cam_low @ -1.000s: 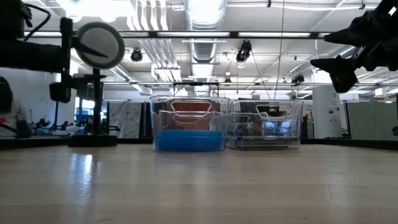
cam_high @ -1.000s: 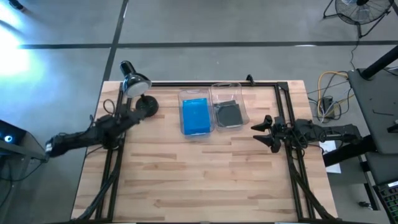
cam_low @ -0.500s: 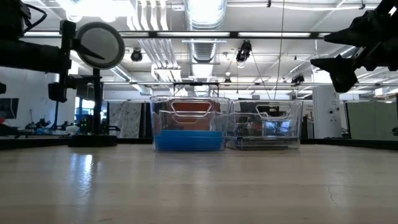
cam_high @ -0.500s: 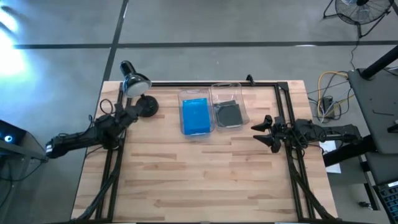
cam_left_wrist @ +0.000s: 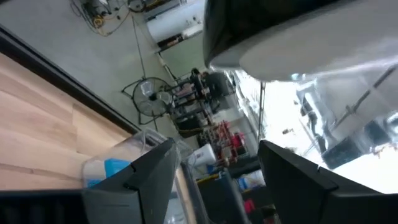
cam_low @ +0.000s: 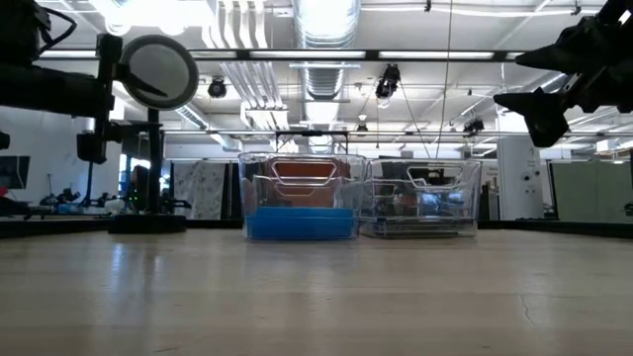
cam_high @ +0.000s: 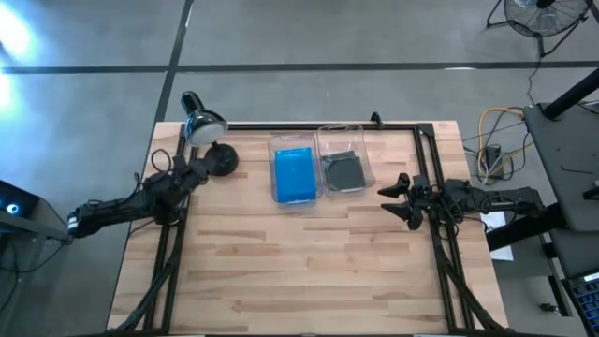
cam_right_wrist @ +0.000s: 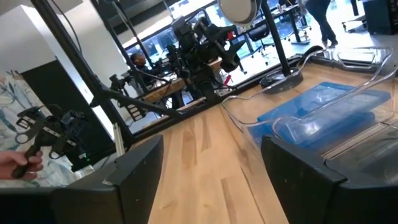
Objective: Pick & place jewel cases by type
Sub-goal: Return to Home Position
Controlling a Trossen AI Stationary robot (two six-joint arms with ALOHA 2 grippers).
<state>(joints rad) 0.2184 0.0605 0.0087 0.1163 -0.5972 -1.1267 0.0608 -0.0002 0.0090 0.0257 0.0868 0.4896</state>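
Evidently the sorting is all but finished. The blue cases (cam_high: 293, 175) are stacked flat inside the left bin (cam_high: 291, 139). The grey cases (cam_high: 344, 172) are laid in the right bin (cam_high: 340, 127), which is set close against the left bin's far side from the lamp (cam_high: 203, 124). Each type is thus kept to its own bin, and no loose case is seen on the table (cam_high: 309, 271) around the left bin.

Both arms are drawn away from the left bin, which is judged to suit a retreat to rest. The left gripper (cam_high: 200, 169) is held just beside the lamp's base, near the left bin. Its fingers (cam_left_wrist: 140, 180) are partly open, with nothing between them. The right gripper (cam_high: 393, 198) is held beyond the right bin, apart from it and raised off the table. Its fingers (cam_right_wrist: 134, 168) are likewise partly open and empty.

How many cases lie in each stack cannot be counted. From table height the grey ones are reduced to a thin dark line at the bin's floor. From above, the left gripper is hard to separate from the lamp's dark base. Much of the left wrist view is blocked by a large dark and pale shape, probably the lamp's head, so only a corner of the left bin is caught there. In the right wrist view a person's hand (cam_right_wrist: 12, 163) is cut off at the edge.
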